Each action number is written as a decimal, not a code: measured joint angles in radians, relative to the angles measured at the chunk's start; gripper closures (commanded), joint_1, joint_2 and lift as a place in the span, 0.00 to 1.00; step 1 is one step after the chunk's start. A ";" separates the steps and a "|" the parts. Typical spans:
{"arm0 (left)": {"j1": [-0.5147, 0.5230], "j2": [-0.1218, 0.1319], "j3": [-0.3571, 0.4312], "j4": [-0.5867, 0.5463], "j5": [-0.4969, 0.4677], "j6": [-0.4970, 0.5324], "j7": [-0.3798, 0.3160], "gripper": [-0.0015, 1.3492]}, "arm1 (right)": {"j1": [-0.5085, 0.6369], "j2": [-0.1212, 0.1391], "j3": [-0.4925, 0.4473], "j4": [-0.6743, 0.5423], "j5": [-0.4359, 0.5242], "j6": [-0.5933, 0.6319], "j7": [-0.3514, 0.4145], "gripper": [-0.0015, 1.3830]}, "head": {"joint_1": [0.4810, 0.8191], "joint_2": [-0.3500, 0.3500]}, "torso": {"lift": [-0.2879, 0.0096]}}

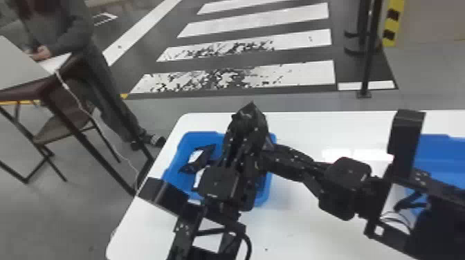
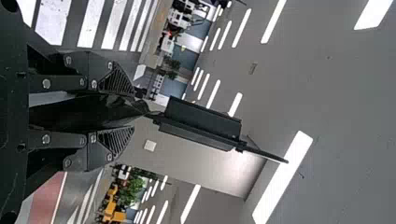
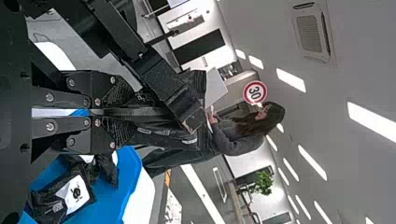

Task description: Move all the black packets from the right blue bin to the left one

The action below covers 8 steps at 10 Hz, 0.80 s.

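Black packet gripped in left tool

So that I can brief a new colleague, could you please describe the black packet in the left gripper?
On the white table, find the left blue bin. Over it in the head view, the left gripper holds a glossy black packet between its fingers. Unlike the packets lying in that bin, this one is held up.

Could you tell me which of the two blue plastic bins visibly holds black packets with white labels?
The left bin, with such packets inside; the right bin stands partly behind the right arm.
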 measured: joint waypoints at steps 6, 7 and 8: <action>-0.008 -0.007 0.046 0.007 -0.077 -0.028 0.011 0.90 | 0.005 0.020 -0.024 0.108 -0.086 -0.142 0.026 0.09 | 0.62 0.98 | 0.50; -0.026 -0.016 0.077 0.045 -0.124 -0.035 0.021 0.90 | 0.014 0.030 -0.045 0.125 -0.100 -0.155 0.029 0.13 | 0.62 0.98 | 0.50; -0.067 -0.023 0.103 0.118 -0.175 -0.051 0.032 0.90 | 0.022 0.032 -0.072 0.134 -0.110 -0.166 0.033 0.14 | 0.61 0.97 | 0.50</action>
